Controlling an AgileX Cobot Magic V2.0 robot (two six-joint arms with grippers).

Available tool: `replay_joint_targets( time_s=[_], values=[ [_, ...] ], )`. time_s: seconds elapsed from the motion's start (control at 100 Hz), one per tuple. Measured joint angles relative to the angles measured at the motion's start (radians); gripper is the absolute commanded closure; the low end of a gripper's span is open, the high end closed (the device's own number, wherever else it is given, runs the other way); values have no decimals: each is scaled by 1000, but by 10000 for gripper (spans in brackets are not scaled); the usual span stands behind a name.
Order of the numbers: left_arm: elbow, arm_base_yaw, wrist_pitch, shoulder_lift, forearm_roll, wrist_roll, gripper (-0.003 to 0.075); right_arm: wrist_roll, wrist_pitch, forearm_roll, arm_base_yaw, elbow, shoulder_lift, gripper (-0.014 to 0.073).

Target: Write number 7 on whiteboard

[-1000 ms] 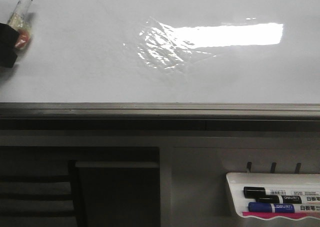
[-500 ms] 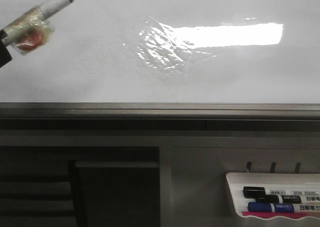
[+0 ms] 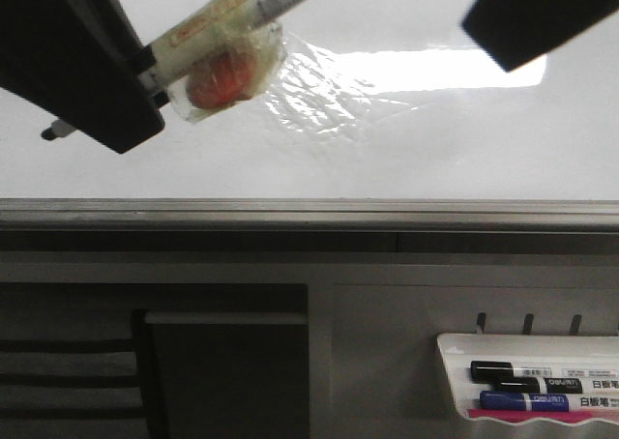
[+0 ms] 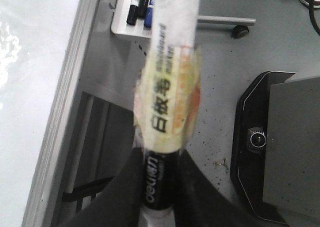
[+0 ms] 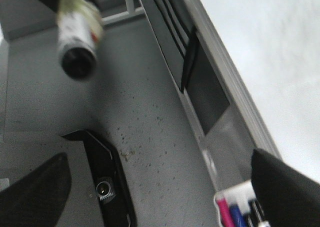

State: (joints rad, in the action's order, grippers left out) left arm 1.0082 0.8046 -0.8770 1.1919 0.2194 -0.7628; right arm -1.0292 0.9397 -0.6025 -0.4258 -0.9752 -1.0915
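The whiteboard [image 3: 319, 159] fills the upper half of the front view: a glossy white sheet with a bright, wrinkled glare patch [image 3: 387, 76] near its top middle and a grey metal rail [image 3: 309, 210] along its bottom edge. No drawn stroke can be made out on it, so the number 7 is not visible in any view.

The left gripper [image 4: 159, 199] is closed on a marker [image 3: 232, 23], its dark fingers [image 4: 122, 187] pinching the black barrel end. The marker is white with printed lettering, wrapped in yellowish clear tape with a reddish blob [image 3: 221, 79] under it. In the front view it slants up across the board's top left part, in front of the glare patch.

The right gripper [image 5: 150, 187] stands open, its two dark fingers [image 5: 285, 187] well apart with nothing between them; one shows at the board's top right corner.

A white tray [image 3: 527, 381] below the rail, at lower right, holds two black markers, a blue one and a pink item lying side by side.
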Motion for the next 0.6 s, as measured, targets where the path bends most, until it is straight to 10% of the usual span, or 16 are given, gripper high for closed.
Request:
replay_joint_targets(
  time_s=[0.38, 0.6],
  values=[
    [0, 6, 10, 1, 0, -13, 681, -48, -232, -28, -250, -2, -78, -47],
    [0, 6, 10, 1, 0, -86, 681, -50, -241, -52, -257, -2, -116, 107]
  ],
)
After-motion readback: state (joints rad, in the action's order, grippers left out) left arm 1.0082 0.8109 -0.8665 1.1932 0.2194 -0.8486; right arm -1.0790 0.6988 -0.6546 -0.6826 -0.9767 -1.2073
